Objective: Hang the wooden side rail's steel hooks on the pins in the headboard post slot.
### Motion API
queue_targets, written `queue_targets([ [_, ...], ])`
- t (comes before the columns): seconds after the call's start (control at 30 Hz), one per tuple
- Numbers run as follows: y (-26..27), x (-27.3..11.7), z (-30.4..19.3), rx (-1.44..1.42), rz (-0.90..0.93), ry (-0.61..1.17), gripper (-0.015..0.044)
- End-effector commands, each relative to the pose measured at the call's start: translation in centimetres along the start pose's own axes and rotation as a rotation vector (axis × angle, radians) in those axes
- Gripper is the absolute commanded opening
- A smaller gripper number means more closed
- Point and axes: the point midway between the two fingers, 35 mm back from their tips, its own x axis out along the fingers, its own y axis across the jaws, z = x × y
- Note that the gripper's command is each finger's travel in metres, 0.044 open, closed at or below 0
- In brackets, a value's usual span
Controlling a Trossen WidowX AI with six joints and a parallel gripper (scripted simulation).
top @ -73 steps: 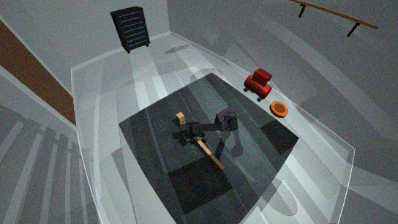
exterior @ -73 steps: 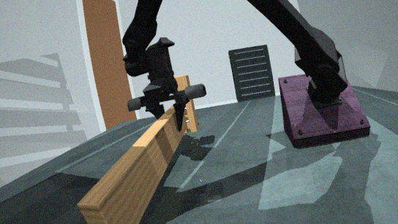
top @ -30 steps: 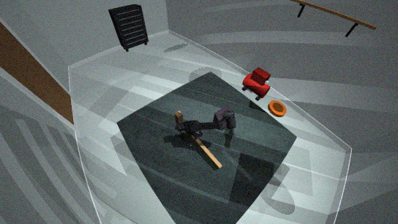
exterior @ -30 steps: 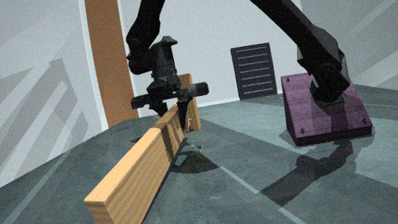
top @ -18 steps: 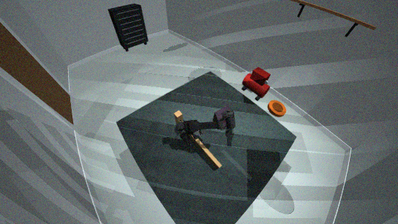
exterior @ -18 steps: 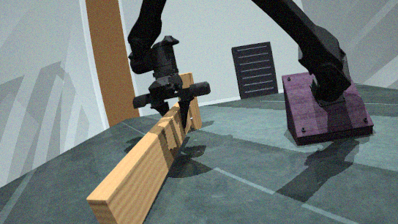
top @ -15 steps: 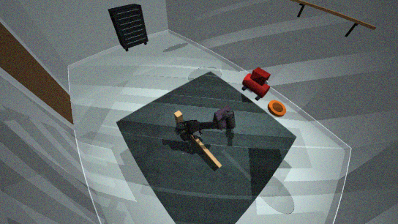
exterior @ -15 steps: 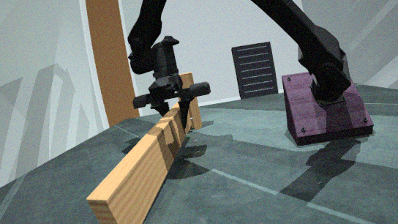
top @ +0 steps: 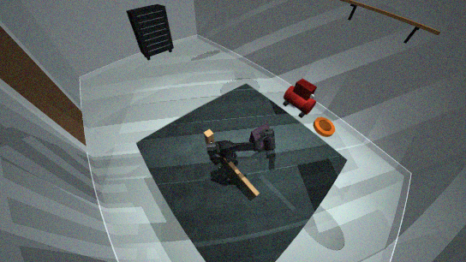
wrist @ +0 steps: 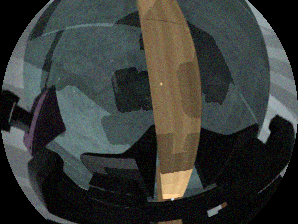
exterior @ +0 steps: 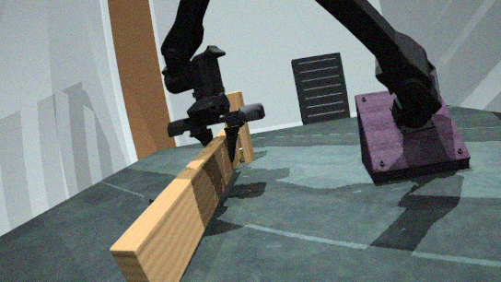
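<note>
No text, label, brand, number or sign can be read anywhere.

Tool (top: 218,155) (exterior: 221,143) (wrist: 166,125): black. Rail (top: 246,181) (exterior: 184,193) (wrist: 175,90) below it: tan, striped grain. Post (top: 208,136) (exterior: 248,143) beyond it: tan. Table (top: 244,227) (exterior: 295,207) (wrist: 90,55) beneath: dark teal, pale lines.

The arm (top: 245,146) (exterior: 368,32) is arched up and over from its foot. The wrist (exterior: 179,76) is bent so that the pincer (top: 224,157) (exterior: 220,151) (wrist: 166,125) is pointed downward, its two fingers (exterior: 231,140) clamped partly apart in a closed grip.
</note>
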Motion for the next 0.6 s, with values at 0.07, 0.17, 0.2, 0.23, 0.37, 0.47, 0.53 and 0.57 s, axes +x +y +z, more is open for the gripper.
queue_targets([
  [0.07, -0.12, -0.52, -0.47, 0.003, -0.009, 0.009, 0.0],
  [0.17, -0.08, -0.55, -0.5, 0.003, -0.009, 0.009, 0.0],
  [0.2, -0.07, -0.56, -0.51, 0.003, -0.009, 0.009, 0.0],
  [0.23, -0.06, -0.57, -0.52, 0.003, -0.009, 0.009, 0.0],
  [0.37, -0.04, -0.59, -0.57, 0.003, -0.009, 0.009, 0.0],
  [0.47, -0.06, -0.56, -0.6, 0.003, -0.009, 0.009, 0.0],
  [0.53, -0.08, -0.54, -0.62, 0.003, -0.009, 0.009, 0.0],
  [0.57, -0.09, -0.53, -0.63, 0.003, -0.009, 0.009, 0.0],
])
